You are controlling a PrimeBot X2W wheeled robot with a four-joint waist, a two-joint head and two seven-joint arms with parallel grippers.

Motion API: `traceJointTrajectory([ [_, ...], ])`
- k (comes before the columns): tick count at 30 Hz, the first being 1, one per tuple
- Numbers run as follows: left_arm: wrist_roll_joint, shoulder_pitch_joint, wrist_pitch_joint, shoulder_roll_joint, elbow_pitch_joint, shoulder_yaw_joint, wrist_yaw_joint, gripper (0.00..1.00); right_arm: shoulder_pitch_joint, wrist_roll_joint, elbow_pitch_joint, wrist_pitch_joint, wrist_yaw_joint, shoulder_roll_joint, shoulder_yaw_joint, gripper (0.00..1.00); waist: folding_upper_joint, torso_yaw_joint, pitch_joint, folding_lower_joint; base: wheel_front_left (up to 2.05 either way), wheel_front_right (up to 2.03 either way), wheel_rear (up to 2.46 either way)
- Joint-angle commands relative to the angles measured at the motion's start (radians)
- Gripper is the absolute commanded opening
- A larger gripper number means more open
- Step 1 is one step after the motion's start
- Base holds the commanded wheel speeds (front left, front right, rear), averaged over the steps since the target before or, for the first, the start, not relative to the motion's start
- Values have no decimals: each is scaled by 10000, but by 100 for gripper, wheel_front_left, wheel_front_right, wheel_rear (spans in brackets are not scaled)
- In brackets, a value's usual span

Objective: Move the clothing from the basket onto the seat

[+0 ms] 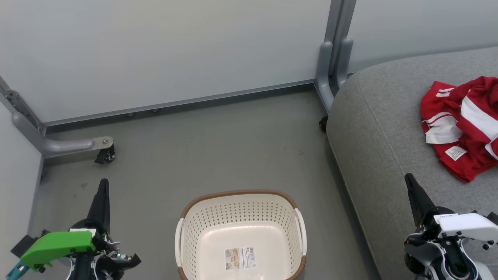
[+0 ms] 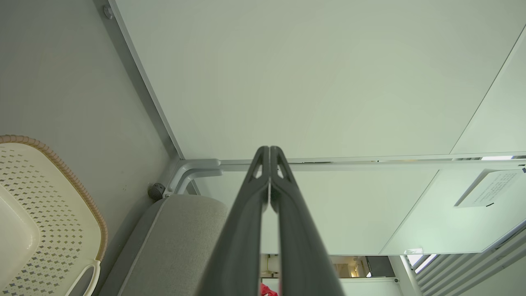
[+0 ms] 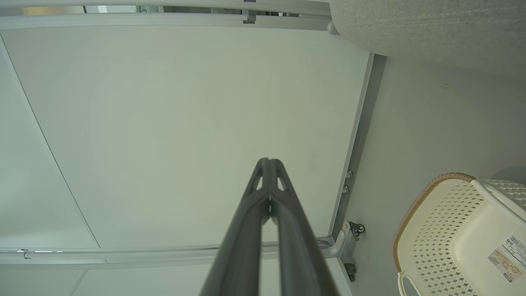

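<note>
The red clothing with white stripes and a white label lies crumpled on the grey seat at the right. On the floor in front of me stands the cream basket with a brown rim, holding nothing but a sticker on its bottom. My left gripper is at the lower left, shut, with nothing in it, left of the basket. My right gripper is at the lower right over the seat's front edge, shut and empty. The basket and the seat appear in the left wrist view, and the basket in the right wrist view.
Pale partition walls close off the back and the left side. Their grey metal feet carry castors: one at the left and one beside the seat's far corner. Bare grey floor lies between the walls and the basket.
</note>
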Motion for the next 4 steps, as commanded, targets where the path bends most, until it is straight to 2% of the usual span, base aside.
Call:
traceJointTrajectory([
  [1, 51, -131, 20, 15, 2, 42, -45, 0, -102, -58, 25, 35, 0, -20, -29, 0, 16, 0, 0, 0, 0, 0, 0],
  [4, 58, -132, 26, 12, 1, 47, -45, 0, -102, -58, 26, 38, 0, -16, -35, 0, 16, 0, 0, 0, 0, 0, 0],
])
